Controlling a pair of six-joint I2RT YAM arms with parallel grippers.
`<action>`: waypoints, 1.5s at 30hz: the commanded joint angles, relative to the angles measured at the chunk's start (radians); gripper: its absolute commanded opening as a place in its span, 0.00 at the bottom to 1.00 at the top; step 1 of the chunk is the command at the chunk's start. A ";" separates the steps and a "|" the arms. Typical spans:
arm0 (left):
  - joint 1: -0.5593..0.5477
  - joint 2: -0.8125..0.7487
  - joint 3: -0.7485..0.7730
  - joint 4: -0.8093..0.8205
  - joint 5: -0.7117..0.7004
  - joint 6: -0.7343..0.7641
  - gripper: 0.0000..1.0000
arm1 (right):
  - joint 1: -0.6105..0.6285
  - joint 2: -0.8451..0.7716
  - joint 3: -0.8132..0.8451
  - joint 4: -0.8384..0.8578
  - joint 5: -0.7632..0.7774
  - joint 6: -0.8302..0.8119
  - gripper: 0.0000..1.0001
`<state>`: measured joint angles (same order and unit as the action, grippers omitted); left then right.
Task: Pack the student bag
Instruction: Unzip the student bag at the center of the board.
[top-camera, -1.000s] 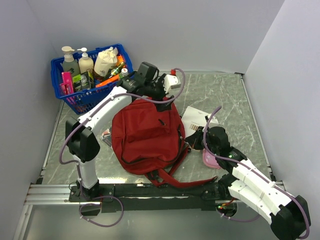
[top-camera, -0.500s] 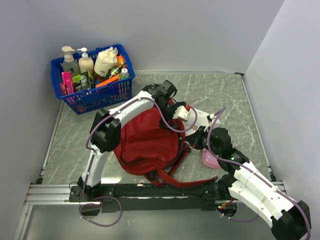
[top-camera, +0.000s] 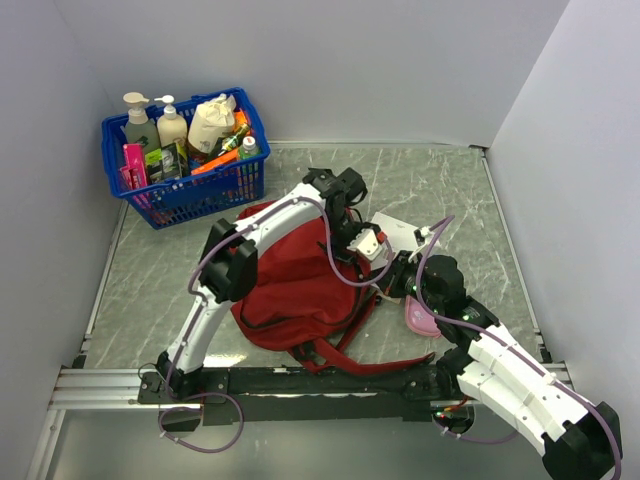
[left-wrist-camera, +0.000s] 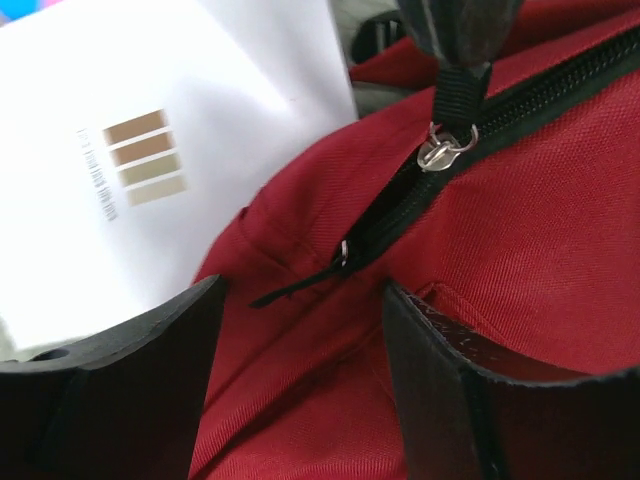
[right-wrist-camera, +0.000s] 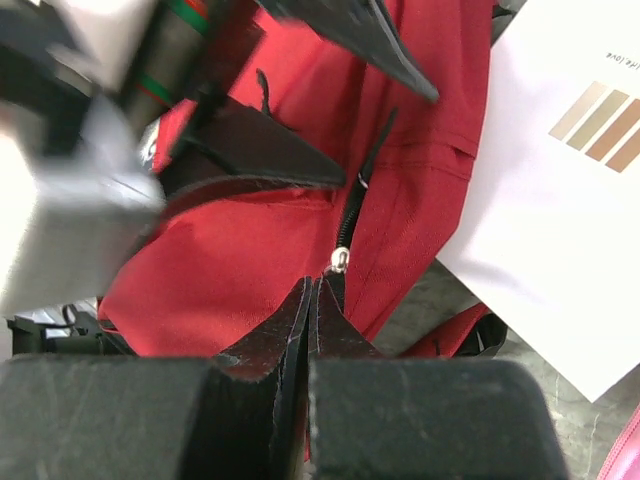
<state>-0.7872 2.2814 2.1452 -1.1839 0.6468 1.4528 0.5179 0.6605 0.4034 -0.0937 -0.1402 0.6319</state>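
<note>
Right gripper (right-wrist-camera: 312, 287): pinched shut on the zip pull (left-wrist-camera: 456, 92) — probably to work the bag (top-camera: 285, 285) open.
Left gripper (left-wrist-camera: 300, 310): fingers apart, astride the zip (left-wrist-camera: 545, 85) — likely to pinch the fabric taut.

We see the left claw (top-camera: 378, 262) and the right claw (top-camera: 398, 284) close together at the right-hand edge of the dark red student bag (top-camera: 290, 285), which spreads away to the left of both. From up here we cannot tell how their jaws stand. Just beyond the claws lies a white card (top-camera: 402, 230). Beside the right claw, on its near side, is a pink thing (top-camera: 416, 320). Well beyond the left claw, to its far left, stands a blue basket (top-camera: 185, 195) of bottles.
</note>
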 joint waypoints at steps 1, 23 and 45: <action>-0.017 0.052 0.058 -0.186 0.001 0.144 0.68 | -0.002 -0.015 0.018 0.064 -0.019 0.011 0.00; 0.089 -0.077 0.076 0.219 -0.159 -0.268 0.01 | -0.004 -0.059 0.090 -0.038 0.020 -0.018 0.00; 0.109 -0.100 0.024 0.566 -0.498 -0.973 0.01 | 0.115 -0.092 0.084 -0.109 0.007 0.057 0.00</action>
<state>-0.6930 2.2482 2.1635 -0.7872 0.2634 0.6121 0.5446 0.5270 0.4580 -0.2321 -0.0875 0.6609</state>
